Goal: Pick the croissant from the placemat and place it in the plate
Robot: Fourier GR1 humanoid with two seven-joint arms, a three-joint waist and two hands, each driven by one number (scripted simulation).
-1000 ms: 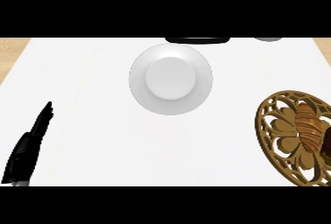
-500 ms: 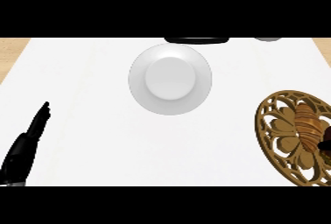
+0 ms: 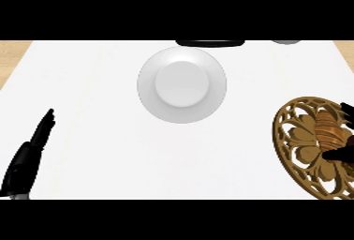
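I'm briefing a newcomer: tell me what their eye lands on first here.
A white plate sits mid-counter, toward the far edge. At the right edge lies an ornate gold placemat with the croissant on it, the right hand at the croissant. The left hand rests open at the lower left.

A smooth white tabletop (image 3: 104,117) fills nearly the whole view from above, lit evenly and softly, with only faint shadows on its matte surface. Pale wood (image 3: 12,54) shows as a narrow wedge beyond the far left corner, and a smaller wooden wedge (image 3: 345,47) shows at the far right corner. Along the far edge a flat black object (image 3: 210,43) lies near the middle, cut off by the frame, and a small grey rounded object (image 3: 285,41) lies to its right, also cut off.
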